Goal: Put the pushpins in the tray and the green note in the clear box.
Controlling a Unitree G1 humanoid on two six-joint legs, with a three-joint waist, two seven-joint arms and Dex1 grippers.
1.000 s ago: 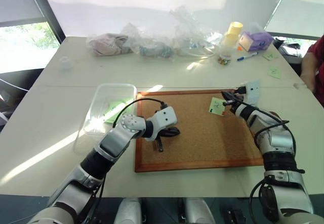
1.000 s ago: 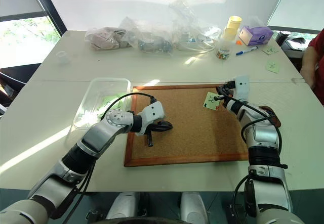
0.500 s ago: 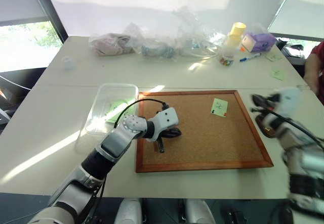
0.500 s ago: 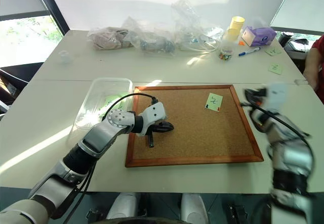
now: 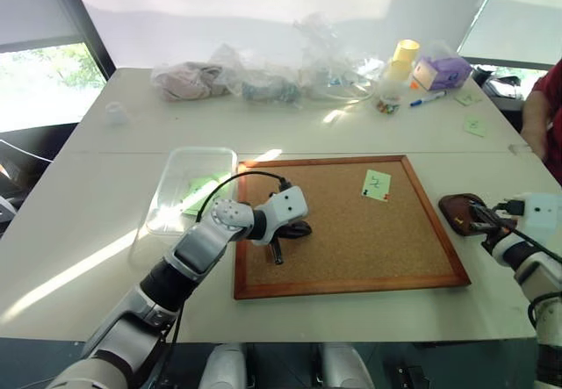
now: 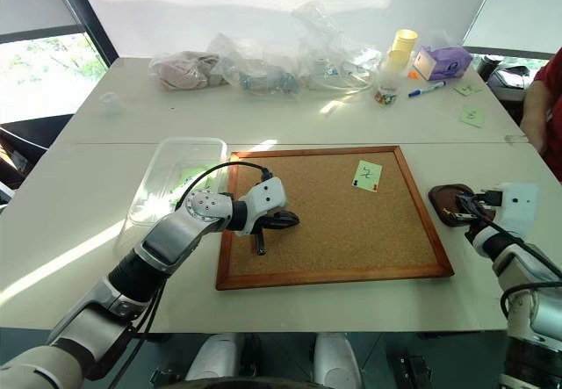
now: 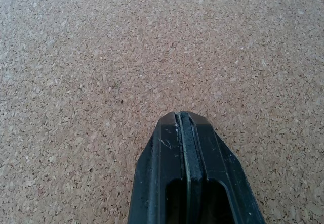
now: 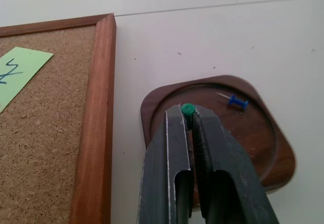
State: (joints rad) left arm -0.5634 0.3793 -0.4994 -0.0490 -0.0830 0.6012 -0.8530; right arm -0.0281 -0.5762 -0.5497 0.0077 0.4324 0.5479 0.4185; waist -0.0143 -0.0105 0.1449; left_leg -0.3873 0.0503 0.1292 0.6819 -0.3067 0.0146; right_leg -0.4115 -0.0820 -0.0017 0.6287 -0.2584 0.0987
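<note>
The right gripper (image 8: 191,117) pinches a green pin (image 8: 188,108) over the tray (image 8: 263,148), where a blue pin (image 8: 236,101) already lies. Released too high, the pin could bounce out. The left gripper (image 7: 183,128), closed and empty, rests on the board (image 5: 351,248). The note (image 5: 377,185) sits on the cork, well apart from the box (image 5: 167,200).

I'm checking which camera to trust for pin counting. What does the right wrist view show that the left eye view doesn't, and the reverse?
Right wrist view alone: a tiny green-headed pushpin pinched at the right claw tips, and a small blue-headed pushpin lying in the glossy dark brown tray.

Left eye view alone: the shallow clear plastic box and the shut left claw.

Both: the tray, the wooden-framed cork board, and the pale green sticky note on it.
</note>
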